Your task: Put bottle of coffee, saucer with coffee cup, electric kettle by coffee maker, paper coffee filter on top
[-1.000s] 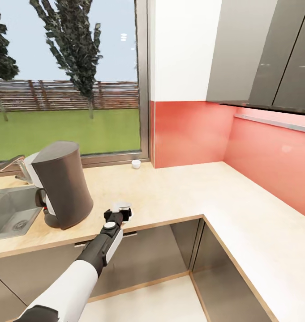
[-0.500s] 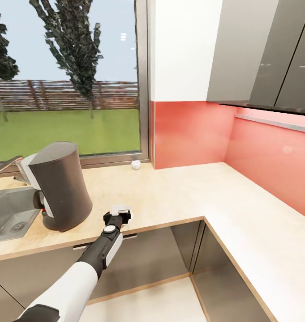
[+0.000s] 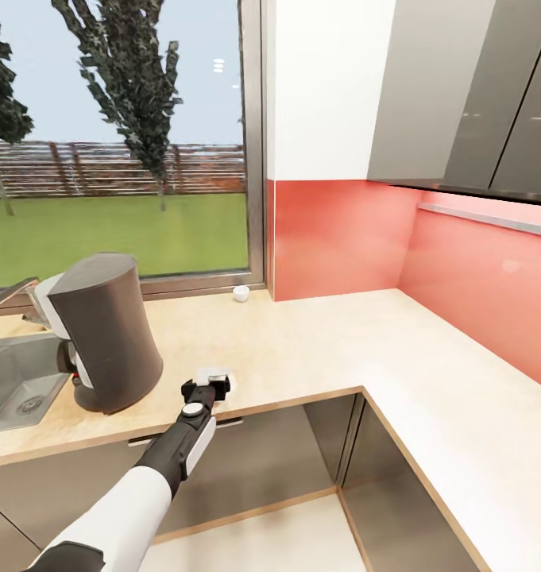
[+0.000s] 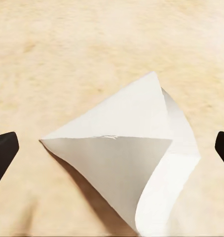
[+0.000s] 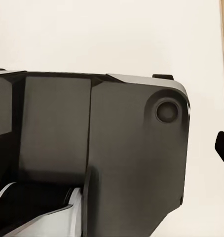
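**Left gripper poised over paper filter on kitchen counter**

One paper coffee filter (image 4: pixel 124 163), a white cone of thin folded sheet with crisp creases, lies on the light wood-grain kitchen countertop (image 3: pixel 318 349) near its front edge. The left gripper (image 3: pixel 215 380) hangs directly above it, spread wide: in the left wrist view its two black fingertips (image 4: pixel 3 150) stand at opposite sides of the filter, well clear of the paper and holding nothing. Just beside the gripper, on its left, stands the single coffee maker (image 3: pixel 103 334), a tall dark grey machine with a smooth curved back and white front parts, set beside the inset grey sink (image 3: pixel 16 381). One tiny white coffee cup (image 3: pixel 240 293) sits far back on the counter against the window frame (image 3: pixel 255 159). Coral-red backsplash panels (image 3: pixel 341 238) and glossy grey upper cabinets (image 3: pixel 477 95) line the corner. The right wrist view shows a dark, boxy part of the robot's body (image 5: pixel 112 148) against pale floor; whether the right gripper is spread or closed cannot be told.
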Robot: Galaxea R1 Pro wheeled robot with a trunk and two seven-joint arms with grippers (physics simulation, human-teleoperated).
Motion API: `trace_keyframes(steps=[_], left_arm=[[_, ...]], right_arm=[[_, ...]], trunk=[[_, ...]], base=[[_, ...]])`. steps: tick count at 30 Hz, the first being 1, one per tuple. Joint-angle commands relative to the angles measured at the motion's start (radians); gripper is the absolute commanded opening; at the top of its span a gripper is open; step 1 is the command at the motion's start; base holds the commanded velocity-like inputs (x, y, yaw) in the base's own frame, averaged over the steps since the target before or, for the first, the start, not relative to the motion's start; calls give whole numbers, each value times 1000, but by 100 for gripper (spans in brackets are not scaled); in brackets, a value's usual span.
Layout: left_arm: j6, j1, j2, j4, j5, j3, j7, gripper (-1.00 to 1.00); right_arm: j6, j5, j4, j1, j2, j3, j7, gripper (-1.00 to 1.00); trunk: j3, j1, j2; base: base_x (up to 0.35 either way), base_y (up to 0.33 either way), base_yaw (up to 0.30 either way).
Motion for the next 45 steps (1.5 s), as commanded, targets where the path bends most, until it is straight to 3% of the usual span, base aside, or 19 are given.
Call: trace_keyframes(steps=[1, 16, 45], left_arm=[[5, 2, 1, 4, 7, -6, 8, 100], [3, 29, 1, 21, 4, -3, 9, 100], [4, 30, 3, 20, 3, 0, 10, 100]], right_arm=[[-3, 0, 0, -1, 0, 5, 0, 100], [-3, 0, 0, -1, 0, 5, 0, 100], [-3, 0, -1, -1, 0, 5, 0, 100]], trunk=[[-2, 1, -2], [-2, 1, -2], [-2, 1, -2]], base=[[6, 0, 0], [66, 0, 0], [35, 1, 0]])
